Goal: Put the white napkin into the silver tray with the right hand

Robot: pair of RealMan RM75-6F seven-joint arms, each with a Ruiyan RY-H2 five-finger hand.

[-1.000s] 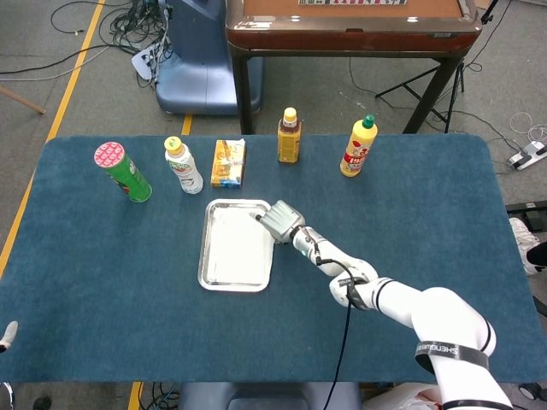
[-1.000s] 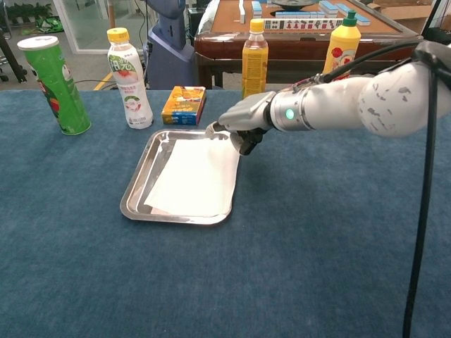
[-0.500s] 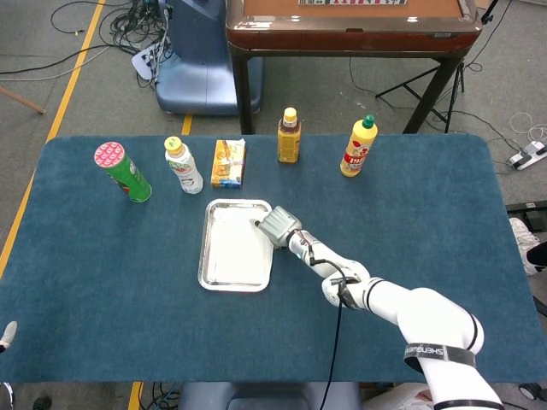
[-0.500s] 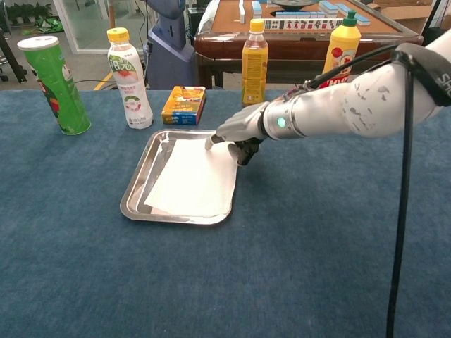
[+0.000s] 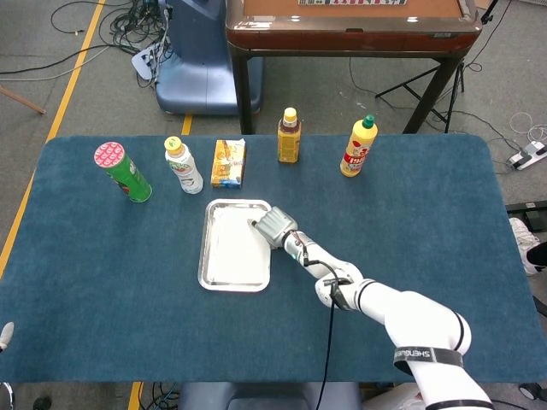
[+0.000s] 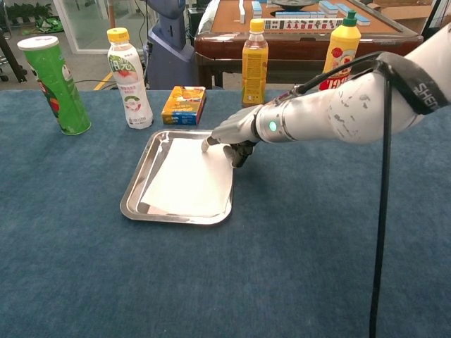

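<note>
Left of the silver tray [image 6: 134,190] stands a green can [image 6: 53,84], then a white bottle [image 6: 128,77] and a yellow box [image 6: 183,105] behind the tray (all on the blue worktop [image 6: 296,267]). The white napkin [image 6: 189,177] lies in the tray with its right edge over the tray's right rim. At the tray's right rim the right hand [image 6: 229,134] presses a fingertip on the napkin's far corner — its other fingers curled, gripping nothing. The left hand is barely visible; I cannot tell its state.

1. A robotics lab or test room: loose cables [image 5: 111,30] trail across a bare grey floor [image 5: 77,94] marked with yellow tape [image 5: 75,64].
2. A blue-carpeted tabletop [image 5: 410,213] (a mahjong table [image 5: 350,21] stands behind it).
</note>
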